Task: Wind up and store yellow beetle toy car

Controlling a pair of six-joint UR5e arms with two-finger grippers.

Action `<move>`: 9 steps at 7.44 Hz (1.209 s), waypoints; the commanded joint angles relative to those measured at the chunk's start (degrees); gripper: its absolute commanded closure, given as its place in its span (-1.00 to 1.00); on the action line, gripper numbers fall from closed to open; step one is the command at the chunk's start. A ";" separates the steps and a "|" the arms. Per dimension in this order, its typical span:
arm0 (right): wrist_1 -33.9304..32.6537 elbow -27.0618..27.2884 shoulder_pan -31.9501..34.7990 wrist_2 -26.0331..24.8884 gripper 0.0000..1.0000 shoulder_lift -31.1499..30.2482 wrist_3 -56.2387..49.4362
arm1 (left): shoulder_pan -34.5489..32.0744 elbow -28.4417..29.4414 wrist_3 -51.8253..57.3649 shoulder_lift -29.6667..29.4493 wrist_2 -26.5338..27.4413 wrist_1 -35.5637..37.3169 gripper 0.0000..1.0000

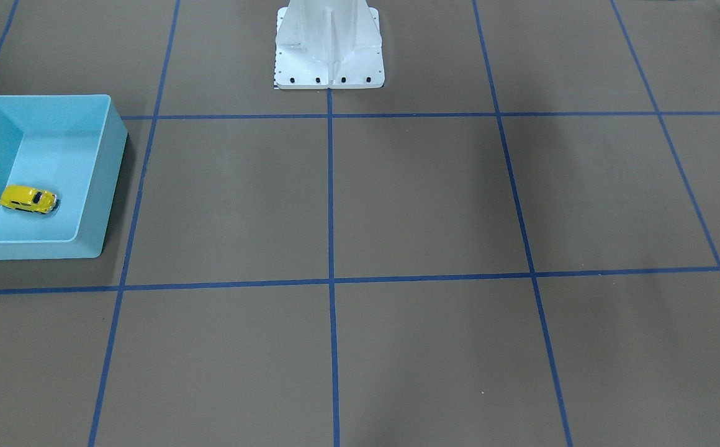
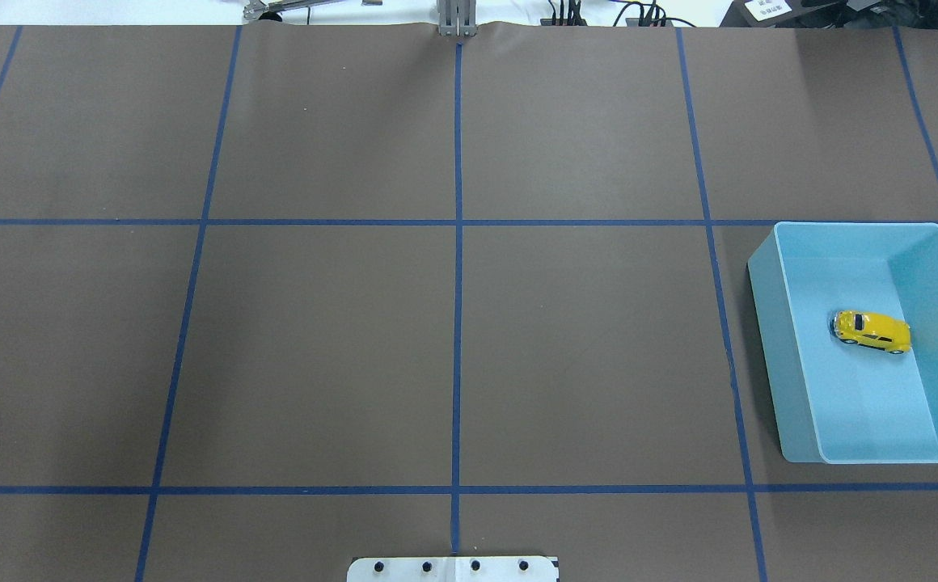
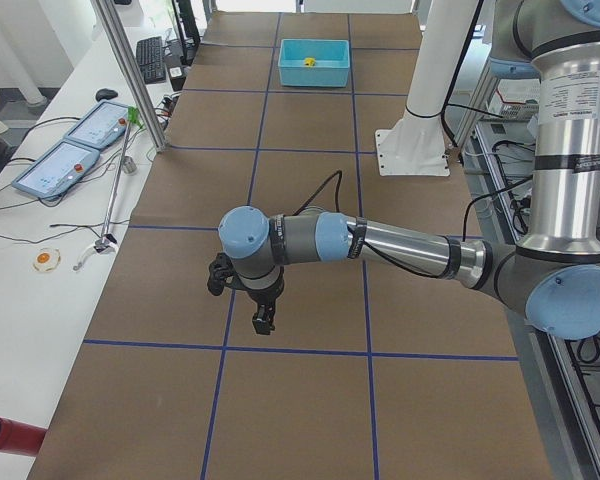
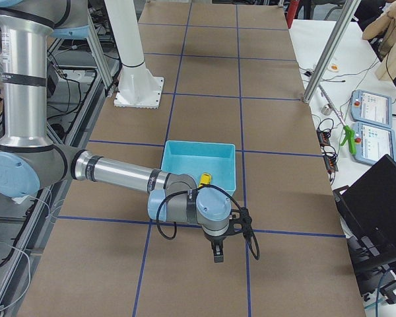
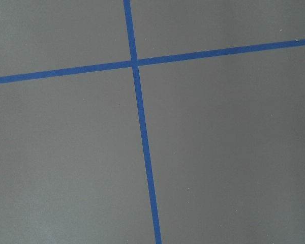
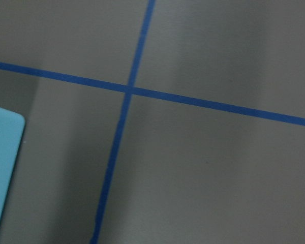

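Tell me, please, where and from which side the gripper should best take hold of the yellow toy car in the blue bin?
Probably across its two long flanks at mid-body, coming straight down: the yellow beetle toy car stands on its wheels on the floor of the blue bin, whose walls block a sideways approach.

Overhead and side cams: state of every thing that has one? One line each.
yellow beetle toy car: upright on its wheels, on the floor of the blue bin, ungripped.
blue bin: upright, open-topped, holds only the car.
left end effector: pointing down over the table, far from the bin; open or shut cannot be told.
right end effector: pointing down over the table just outside the bin; open or shut cannot be told.
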 commanded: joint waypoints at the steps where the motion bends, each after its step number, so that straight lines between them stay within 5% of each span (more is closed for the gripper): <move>1: -5.14 0.08 1.50 -3.55 -1.00 1.90 0.02 | 0.00 -0.36 0.07 0.04 -0.01 0.24 -1.00; 9: -5.06 0.43 0.62 -3.30 -1.00 2.52 -0.16 | 0.09 -0.28 0.24 0.04 0.08 0.15 -1.00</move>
